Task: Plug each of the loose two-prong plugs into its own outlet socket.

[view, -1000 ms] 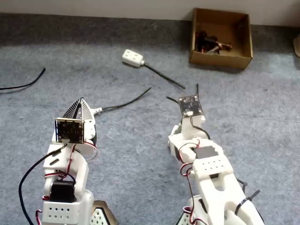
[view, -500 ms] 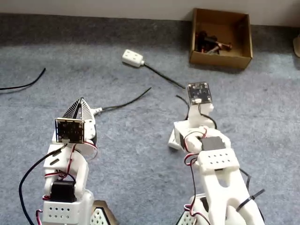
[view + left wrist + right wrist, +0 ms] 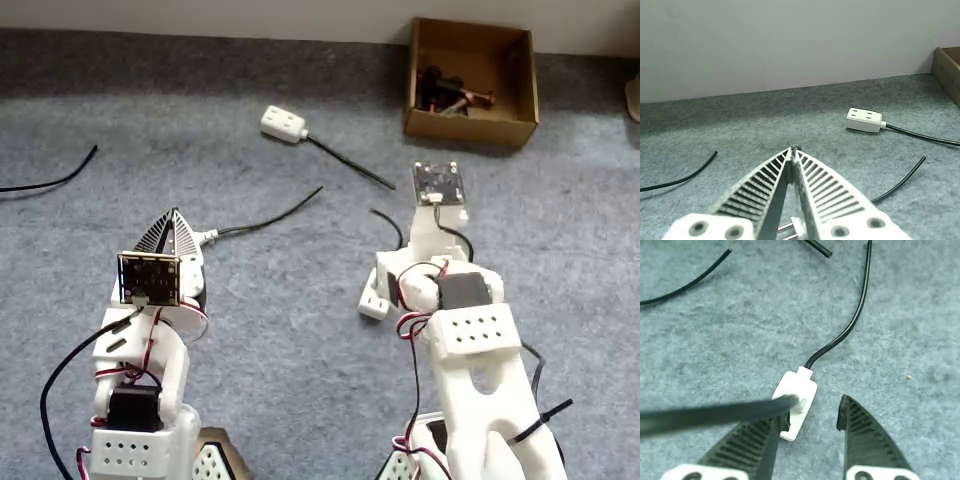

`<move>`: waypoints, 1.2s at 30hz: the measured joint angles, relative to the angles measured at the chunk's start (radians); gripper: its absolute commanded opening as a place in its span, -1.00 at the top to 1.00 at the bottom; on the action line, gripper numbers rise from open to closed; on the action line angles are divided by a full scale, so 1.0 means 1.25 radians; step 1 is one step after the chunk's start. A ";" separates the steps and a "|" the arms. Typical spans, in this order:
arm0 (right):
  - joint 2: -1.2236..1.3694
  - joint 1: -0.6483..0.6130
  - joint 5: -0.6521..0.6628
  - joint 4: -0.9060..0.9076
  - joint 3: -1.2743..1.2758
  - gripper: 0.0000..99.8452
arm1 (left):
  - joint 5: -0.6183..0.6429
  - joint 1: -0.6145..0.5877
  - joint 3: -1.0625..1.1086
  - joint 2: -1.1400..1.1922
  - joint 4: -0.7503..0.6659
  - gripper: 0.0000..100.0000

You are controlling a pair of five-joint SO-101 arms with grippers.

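Over carpet (image 3: 915, 315), right tool (image 3: 814, 407) half open, finger beside white plug (image 3: 802, 385).

Overhead view of a grey carpet (image 3: 300, 345). The left gripper (image 3: 175, 214), fingers together, is above a white plug (image 3: 206, 238) whose black cable (image 3: 270, 216) trails away across the carpet. A white outlet socket (image 3: 283, 123) lies farther off, well apart from a cardboard box (image 3: 470, 128). A second cable (image 3: 388, 222) passes under the right arm (image 3: 470, 340).
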 measured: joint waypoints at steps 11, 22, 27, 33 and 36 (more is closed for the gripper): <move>0.000 -0.032 -0.004 0.110 -0.155 0.69 | 0.000 0.000 0.000 0.000 0.000 0.99; 0.000 -0.032 -0.043 0.222 -0.285 0.69 | 0.000 0.000 0.000 0.000 0.000 0.98; 0.000 -0.027 -0.043 0.269 -0.366 0.69 | 0.000 0.000 0.000 0.000 0.000 0.98; 0.000 0.096 -0.063 0.281 -0.415 0.69 | 0.000 0.000 0.000 0.000 0.000 0.98; 0.000 0.129 -0.063 0.281 -0.415 0.69 | 0.000 0.000 0.000 0.000 0.000 0.98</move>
